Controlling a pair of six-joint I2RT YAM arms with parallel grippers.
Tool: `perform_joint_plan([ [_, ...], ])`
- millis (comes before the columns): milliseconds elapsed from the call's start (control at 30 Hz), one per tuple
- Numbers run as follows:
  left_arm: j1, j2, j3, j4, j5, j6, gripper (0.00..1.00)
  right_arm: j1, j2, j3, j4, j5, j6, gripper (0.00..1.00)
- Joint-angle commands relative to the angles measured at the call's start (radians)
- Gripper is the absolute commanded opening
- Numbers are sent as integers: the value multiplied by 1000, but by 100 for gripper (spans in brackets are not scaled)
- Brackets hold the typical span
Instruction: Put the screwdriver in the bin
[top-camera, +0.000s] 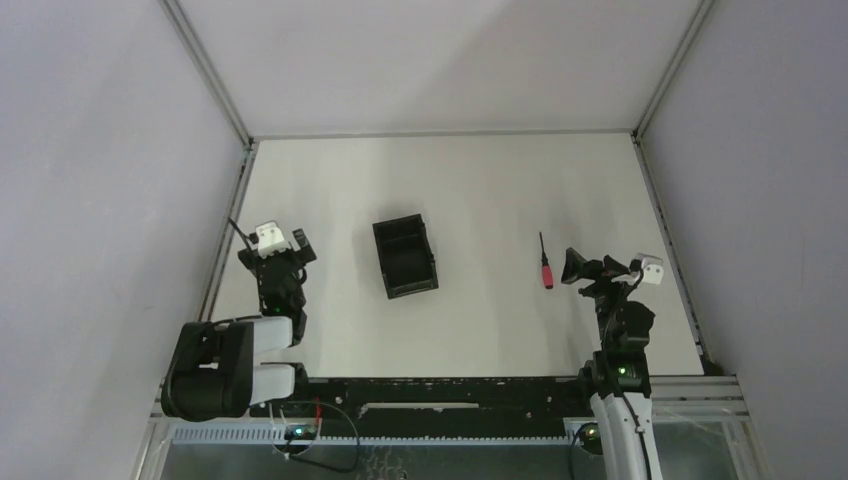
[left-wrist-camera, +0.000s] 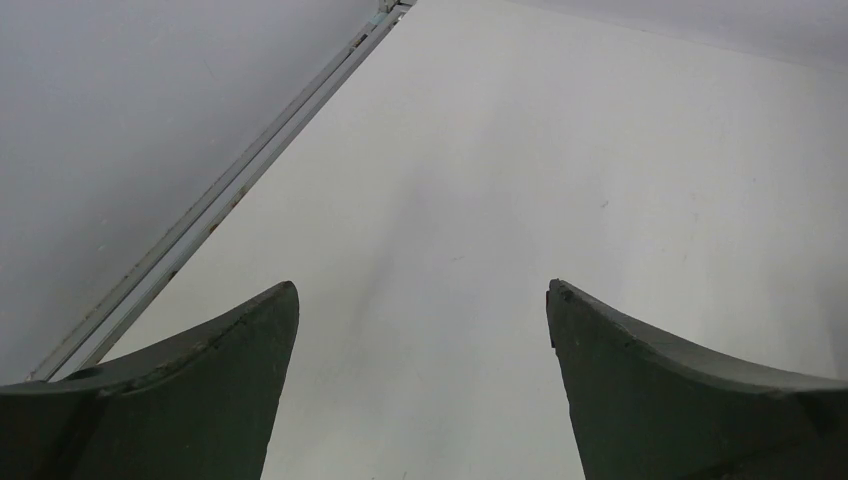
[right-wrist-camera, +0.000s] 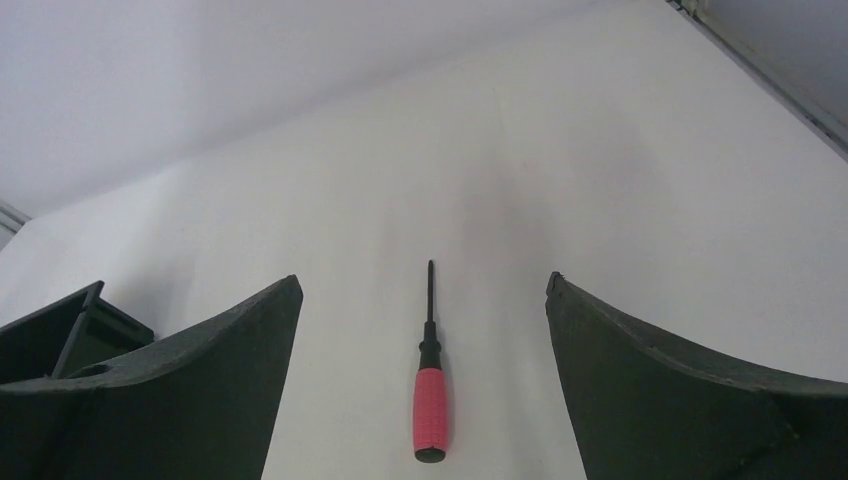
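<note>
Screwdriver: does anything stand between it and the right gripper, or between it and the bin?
Nothing visible. The screwdriver lies just ahead of the open right gripper, and the table between it and the bin is bare.

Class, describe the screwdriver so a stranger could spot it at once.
On the white table, find the black bin near the middle. Right of it lies the screwdriver: the only red-handled thing there, slim, with a thin black shaft.

Top camera: high, looking down on whole table (top-camera: 480, 190), bin (top-camera: 405, 258) central. Right wrist: low, close on screwdriver (right-wrist-camera: 431, 395) right of bin; top shares both. Left wrist: low, tabletop left of bin.
</note>
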Motion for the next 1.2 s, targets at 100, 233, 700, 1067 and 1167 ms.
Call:
perform_joint_plan([
  [100, 0, -2, 42, 29, 8, 11, 98, -4, 154, 154, -24, -37, 30, 99],
  [233, 0, -3, 42, 29, 9, 11, 98, -4, 363, 370, -174, -99, 6, 93],
  [700, 0, -2, 42, 29, 10, 10, 98, 108, 1421, 981, -758, -75, -104, 75],
  [1067, 0, -3, 41, 29, 10, 11, 98, 187, 1681, 1011, -751, 100, -98, 24],
  [1167, 0, -2, 41, 29, 9, 12, 98, 200, 1660, 1090, -845, 157, -117, 0],
])
